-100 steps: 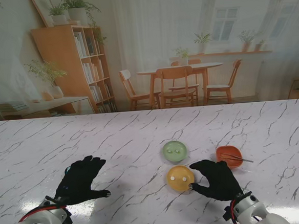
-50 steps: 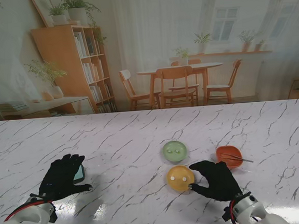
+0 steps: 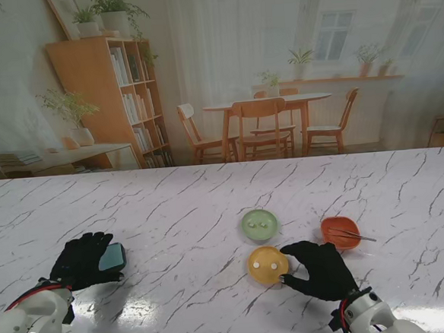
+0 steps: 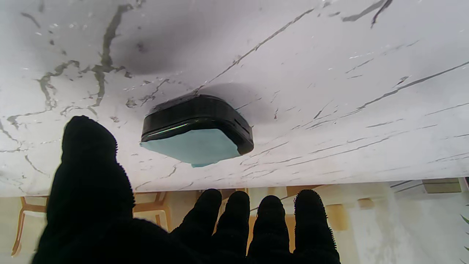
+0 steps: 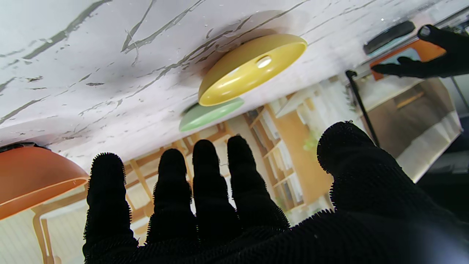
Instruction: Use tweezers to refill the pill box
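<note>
Left robot hand (image 3: 82, 260) now farther left, fingers spread and empty, pill box (image 3: 112, 256) just beside its fingertips.

**Bright, even light; soft shadows and some glare near me**

My stand view is bright and evenly lit. The marble table (image 3: 209, 198) shows pale glare patches along its near edge. From the left wrist, the pill box (image 4: 198, 128) casts a soft dark shadow and its edges look slightly smeared. From the right wrist, the yellow dish (image 5: 249, 68) gleams, and the background is blurred.
</note>
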Robot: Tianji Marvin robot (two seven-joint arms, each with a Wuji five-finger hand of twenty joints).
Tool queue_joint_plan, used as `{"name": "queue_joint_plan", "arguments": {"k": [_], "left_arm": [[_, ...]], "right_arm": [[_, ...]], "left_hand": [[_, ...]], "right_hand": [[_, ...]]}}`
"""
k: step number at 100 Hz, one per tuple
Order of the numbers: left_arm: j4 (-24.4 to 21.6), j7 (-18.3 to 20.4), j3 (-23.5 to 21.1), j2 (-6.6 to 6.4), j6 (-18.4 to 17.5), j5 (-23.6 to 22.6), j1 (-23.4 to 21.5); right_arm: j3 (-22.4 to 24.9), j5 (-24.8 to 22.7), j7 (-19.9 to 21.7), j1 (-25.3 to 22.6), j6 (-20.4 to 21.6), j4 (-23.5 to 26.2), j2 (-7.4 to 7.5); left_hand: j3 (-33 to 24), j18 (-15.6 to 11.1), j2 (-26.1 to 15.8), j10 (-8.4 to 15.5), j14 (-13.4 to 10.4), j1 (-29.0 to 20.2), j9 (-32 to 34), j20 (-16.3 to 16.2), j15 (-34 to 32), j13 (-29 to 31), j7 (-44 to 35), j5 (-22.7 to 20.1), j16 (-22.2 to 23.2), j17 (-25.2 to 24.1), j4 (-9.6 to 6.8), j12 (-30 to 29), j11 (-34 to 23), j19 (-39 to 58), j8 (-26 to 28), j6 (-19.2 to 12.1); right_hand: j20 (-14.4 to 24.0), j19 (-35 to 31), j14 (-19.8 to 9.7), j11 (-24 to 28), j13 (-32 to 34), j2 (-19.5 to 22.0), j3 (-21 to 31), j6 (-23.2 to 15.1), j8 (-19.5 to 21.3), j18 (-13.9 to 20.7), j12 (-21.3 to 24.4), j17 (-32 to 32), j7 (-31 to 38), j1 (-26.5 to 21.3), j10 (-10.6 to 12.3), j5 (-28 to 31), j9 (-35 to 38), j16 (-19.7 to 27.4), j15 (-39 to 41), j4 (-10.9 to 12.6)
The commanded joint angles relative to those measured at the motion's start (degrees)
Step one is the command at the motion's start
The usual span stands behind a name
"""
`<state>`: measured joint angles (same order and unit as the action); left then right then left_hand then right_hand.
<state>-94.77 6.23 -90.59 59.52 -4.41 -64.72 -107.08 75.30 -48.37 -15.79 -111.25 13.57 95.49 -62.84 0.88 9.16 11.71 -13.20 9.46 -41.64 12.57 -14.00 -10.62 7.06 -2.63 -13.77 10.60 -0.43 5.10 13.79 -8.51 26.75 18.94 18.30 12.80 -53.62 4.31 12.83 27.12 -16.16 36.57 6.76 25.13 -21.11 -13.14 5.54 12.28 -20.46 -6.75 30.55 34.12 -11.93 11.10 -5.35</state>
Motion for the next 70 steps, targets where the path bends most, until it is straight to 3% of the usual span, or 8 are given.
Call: {"name": "queue_joint_plan", "arguments": {"k": [1,34,64,66,67,70], "left_arm": [[1.37,0.34,0.36,-0.22,-0.86,0.19,0.93],[7.09,2.11,3.56,-0.86,-0.46,0.75,6.34],[9.32,6.90,5.15,-1.51,-0.54,1.47,8.59],[9.50,6.90,5.20,-1.53,-0.65,1.51,8.58],[9.60,6.86,5.22,-1.54,-0.71,1.54,8.58],[9.96,6.58,5.32,-1.55,-0.94,1.58,8.57]], "right_arm": [[-0.36,0.08,0.10,-0.51,-0.13,0.35,-0.41],[-0.54,-0.03,0.28,-0.55,-0.53,0.42,-0.37],[-0.59,0.20,-0.24,-0.40,-0.20,0.03,-0.48],[-0.59,0.28,-0.27,-0.38,-0.16,0.00,-0.49],[-0.58,0.32,-0.28,-0.38,-0.14,-0.02,-0.50],[-0.58,0.39,-0.31,-0.36,-0.09,-0.05,-0.51]], "left_hand": [[-0.16,-1.57,1.18,-0.63,-0.60,-1.06,-2.09,0.38,1.08,-2.38,1.13,2.37,-0.88,-0.69,-1.71,-0.89,-0.15,-1.54,-0.79,1.01],[-0.35,-1.60,1.68,-0.93,-0.48,-1.58,-2.43,0.03,0.50,-1.88,1.56,3.03,-0.66,0.20,-1.76,-1.60,-1.11,-0.80,-1.90,1.60],[-3.17,-2.94,2.64,0.02,-0.98,-4.83,2.10,-2.28,-5.11,1.94,-2.50,0.71,2.41,4.61,-2.71,1.38,-3.68,3.93,0.93,1.39],[-16.77,-3.14,5.63,0.27,-1.25,1.49,2.71,-2.68,-5.33,2.63,-2.70,0.61,2.77,4.96,-1.96,2.59,-3.66,4.63,2.97,1.31],[-20.59,-3.25,6.47,0.39,-1.35,3.16,2.86,-2.77,-5.45,2.96,-2.94,0.52,2.86,5.13,-1.70,2.84,-3.69,4.81,3.32,1.25],[-24.25,-3.50,7.23,0.71,-1.62,4.26,3.44,-2.92,-5.76,3.70,-3.03,0.85,3.01,5.65,-1.54,3.18,-3.98,5.17,3.61,0.91]], "right_hand": [[0.60,-0.47,0.16,0.67,-0.63,0.01,0.85,0.37,-0.42,5.42,-0.42,-0.62,-0.17,0.55,-0.01,-0.44,-1.00,0.17,0.48,2.34],[0.62,-0.52,0.04,0.96,-0.49,-0.94,1.98,0.04,-0.33,5.41,-0.51,-0.58,0.05,0.68,0.32,-0.26,-0.88,0.17,0.57,2.28],[0.65,-0.58,-0.19,1.65,-0.14,-2.56,4.00,-0.41,-0.14,5.48,-0.88,-0.38,0.49,0.45,0.66,0.07,-0.49,0.12,0.84,2.22],[0.65,-0.57,-0.24,1.69,-0.12,-2.69,4.17,-0.48,-0.12,5.47,-0.91,-0.38,0.52,0.39,0.62,0.08,-0.47,0.12,0.86,2.22],[0.65,-0.57,-0.20,1.69,-0.14,-2.72,4.24,-0.52,-0.12,5.47,-0.91,-0.37,0.53,0.39,0.64,0.08,-0.52,0.12,0.86,2.22],[0.65,-0.59,-0.28,1.79,-0.14,-2.85,4.47,-0.59,-0.10,5.50,-0.96,-0.33,0.58,0.41,0.70,0.12,-0.43,0.11,0.88,2.20]]}}
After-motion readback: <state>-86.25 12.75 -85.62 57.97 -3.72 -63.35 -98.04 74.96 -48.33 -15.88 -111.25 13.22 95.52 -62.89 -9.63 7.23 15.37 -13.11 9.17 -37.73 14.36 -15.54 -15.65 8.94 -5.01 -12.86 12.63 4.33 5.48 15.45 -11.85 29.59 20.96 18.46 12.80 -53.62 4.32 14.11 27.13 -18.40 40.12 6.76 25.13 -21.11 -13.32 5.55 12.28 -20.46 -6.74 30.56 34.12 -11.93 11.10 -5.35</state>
